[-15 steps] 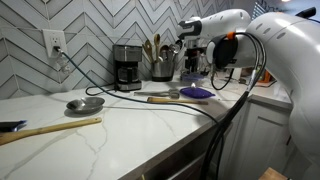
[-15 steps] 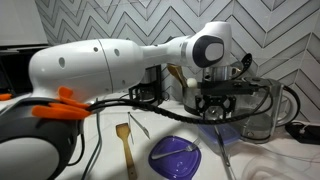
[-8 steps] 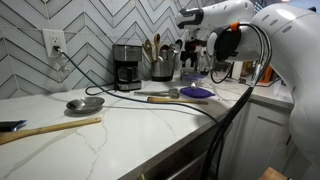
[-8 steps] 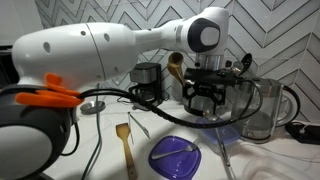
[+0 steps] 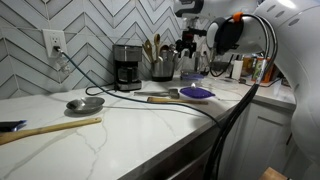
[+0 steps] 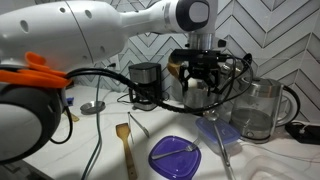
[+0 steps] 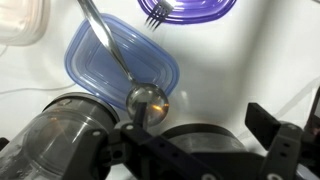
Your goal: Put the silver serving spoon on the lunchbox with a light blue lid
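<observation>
Atop the pale blue lunchbox lid (image 7: 150, 55), a small shiny all-metal spoon (image 7: 147, 98), bowl at its edge; tool (image 7: 200, 128) released.

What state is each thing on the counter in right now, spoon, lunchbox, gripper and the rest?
Silver spoon: lying across the lunchbox lid, not held.
Lunchbox: closed, pale blue lid on.
Gripper: open, empty, above the lunchbox.
Purple disc: flat on the counter, fork resting on it.
Wooden spoon: lying flat on the counter.
</observation>
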Controlling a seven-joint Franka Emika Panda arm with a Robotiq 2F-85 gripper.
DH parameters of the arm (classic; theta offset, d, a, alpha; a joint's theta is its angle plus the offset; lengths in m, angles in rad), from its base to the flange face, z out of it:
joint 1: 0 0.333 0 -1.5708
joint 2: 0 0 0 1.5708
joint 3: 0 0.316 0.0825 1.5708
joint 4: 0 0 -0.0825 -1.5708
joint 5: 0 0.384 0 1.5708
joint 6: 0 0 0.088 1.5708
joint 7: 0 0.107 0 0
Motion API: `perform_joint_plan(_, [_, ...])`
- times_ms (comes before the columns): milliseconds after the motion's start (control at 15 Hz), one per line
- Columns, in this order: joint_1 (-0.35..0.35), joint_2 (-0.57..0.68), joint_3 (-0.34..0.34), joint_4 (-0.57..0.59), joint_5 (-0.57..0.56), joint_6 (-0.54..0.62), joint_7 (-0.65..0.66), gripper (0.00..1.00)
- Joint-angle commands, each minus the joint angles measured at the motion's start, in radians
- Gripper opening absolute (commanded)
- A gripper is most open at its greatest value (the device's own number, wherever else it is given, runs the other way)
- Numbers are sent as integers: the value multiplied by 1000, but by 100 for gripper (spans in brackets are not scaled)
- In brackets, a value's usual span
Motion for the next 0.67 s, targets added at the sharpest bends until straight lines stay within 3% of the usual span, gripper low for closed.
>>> perform_joint_plan(0, [26, -17, -24, -16, -42, -4, 41, 100])
perform_joint_plan(600, [25, -16, -10, -18, -34, 3, 21, 100])
